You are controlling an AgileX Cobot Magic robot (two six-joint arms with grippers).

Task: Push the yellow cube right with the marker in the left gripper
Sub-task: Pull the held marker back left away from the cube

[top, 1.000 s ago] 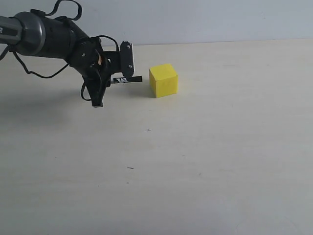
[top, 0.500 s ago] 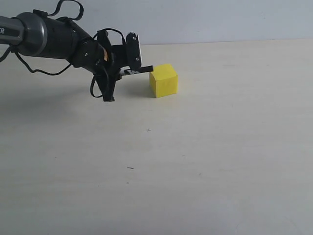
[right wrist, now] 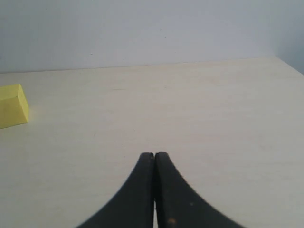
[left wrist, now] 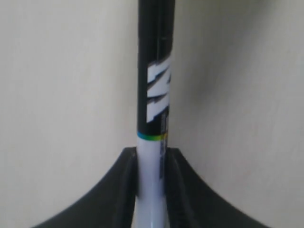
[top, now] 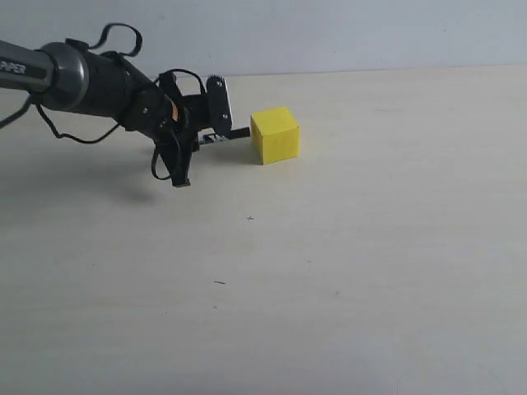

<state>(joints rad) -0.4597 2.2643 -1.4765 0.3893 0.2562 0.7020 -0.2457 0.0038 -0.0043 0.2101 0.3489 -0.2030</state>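
1. The left gripper (top: 198,138) is clamped on the marker (left wrist: 153,95) — fingers tight around its white barrel.
2. The marker's black cap reaches the left face of the yellow cube (top: 275,136).
3. The right gripper (right wrist: 154,159) is pressed closed — empty.

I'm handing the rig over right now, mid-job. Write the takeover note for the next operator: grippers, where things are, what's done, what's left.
Left gripper: shut on the marker, black end aimed at the yellow cube.
Right gripper: shut, empty, over bare table, away from the cube.
Cube: on the table, marker tip at its left face. Contact cannot be confirmed.
Done: marker lined up at the cube. The cube sits where it was a second ago.
Left: the whole push to the right.
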